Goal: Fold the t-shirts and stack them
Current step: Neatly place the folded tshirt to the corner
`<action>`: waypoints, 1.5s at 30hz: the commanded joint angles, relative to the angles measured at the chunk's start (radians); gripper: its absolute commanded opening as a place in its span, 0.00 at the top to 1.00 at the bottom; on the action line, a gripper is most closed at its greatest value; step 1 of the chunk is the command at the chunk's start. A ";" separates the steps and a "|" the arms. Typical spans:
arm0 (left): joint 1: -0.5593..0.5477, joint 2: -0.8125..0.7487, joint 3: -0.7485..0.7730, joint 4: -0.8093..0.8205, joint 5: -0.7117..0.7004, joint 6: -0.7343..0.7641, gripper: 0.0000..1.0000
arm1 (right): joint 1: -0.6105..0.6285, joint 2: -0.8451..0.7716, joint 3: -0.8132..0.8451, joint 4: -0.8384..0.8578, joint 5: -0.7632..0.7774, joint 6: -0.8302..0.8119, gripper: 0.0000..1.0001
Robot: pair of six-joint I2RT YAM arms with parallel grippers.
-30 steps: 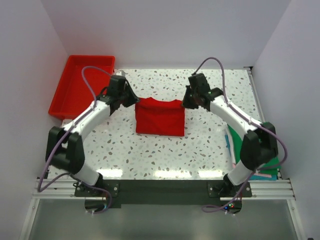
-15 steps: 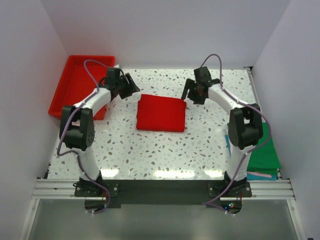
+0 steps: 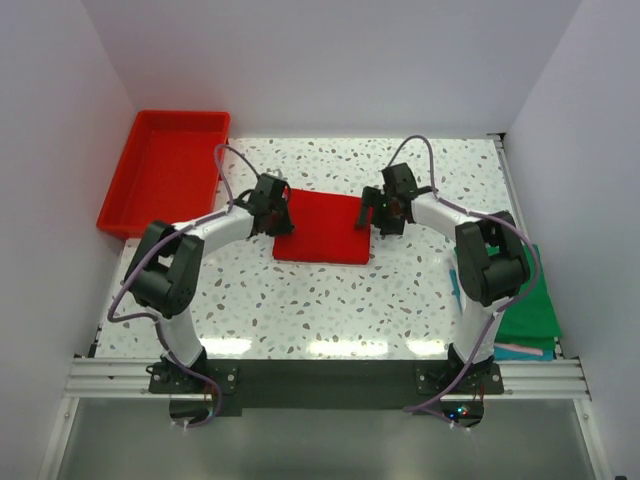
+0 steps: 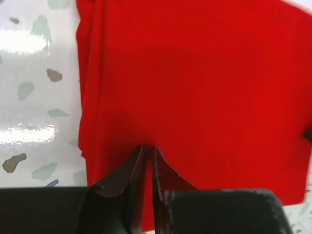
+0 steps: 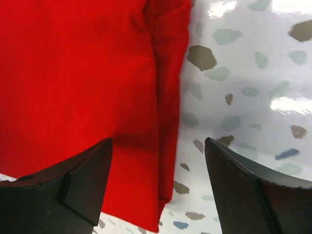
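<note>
Between the black left fingers point(image 4: 122, 180) and black right fingers point(image 5: 83, 187), the t-shirt point(image 3: 322, 228) is showing plain bright red. The counter point(image 3: 400, 290) is gleaming white, speckled grey, brown and greenish. Left of the left fingers, a tray point(image 3: 160, 185) is showing red. Well right of the right fingers, a green t-shirt point(image 3: 535, 305) is showing.

no readable text, labels or signs.

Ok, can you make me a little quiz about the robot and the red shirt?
1. True or false: the right gripper is open.
2. The red t-shirt is: A folded flat on the table, B hanging from a gripper, C scrunched in a ball.
3. What colour is the cloth pile at the table's right edge?
Key: 1 true; 2 A; 3 green.
</note>
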 commanded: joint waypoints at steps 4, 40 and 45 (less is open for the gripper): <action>-0.012 0.043 -0.040 0.015 -0.074 -0.009 0.87 | 0.037 0.076 0.008 0.135 -0.027 0.001 0.22; -0.025 -0.278 0.119 -0.169 0.008 0.075 0.82 | -0.030 0.223 0.737 -1.045 0.934 0.494 1.00; -0.037 -0.299 0.113 -0.170 0.028 0.086 0.82 | -0.085 0.274 0.907 -1.224 0.961 0.580 1.00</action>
